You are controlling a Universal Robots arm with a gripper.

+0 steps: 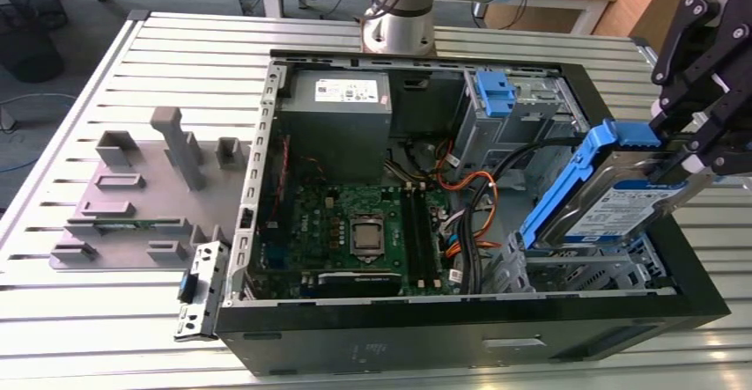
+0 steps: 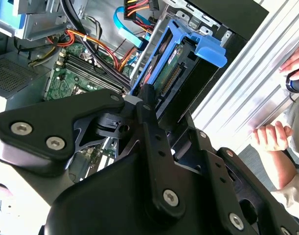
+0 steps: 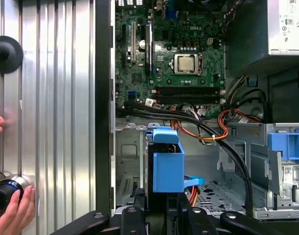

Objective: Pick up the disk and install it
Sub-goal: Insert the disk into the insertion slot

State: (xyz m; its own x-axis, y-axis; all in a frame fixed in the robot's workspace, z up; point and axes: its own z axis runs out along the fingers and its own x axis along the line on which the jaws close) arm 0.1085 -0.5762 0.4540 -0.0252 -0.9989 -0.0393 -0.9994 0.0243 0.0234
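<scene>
Now the tool is clamped on the disk, holding it tilted inside the open computer case.

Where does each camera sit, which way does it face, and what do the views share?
Exterior view: off the arm, raised, angled down at the open black computer case on the slatted metal table; shows the arm's base and the black gripper shut on the flat silver disk in its blue plastic carrier frame.
Second wrist view: on the arm, faces along the gripper to the disk; a person's hand by the table.
First wrist view: on the arm, faces down into the case.
Shared: disk, green motherboard.
</scene>
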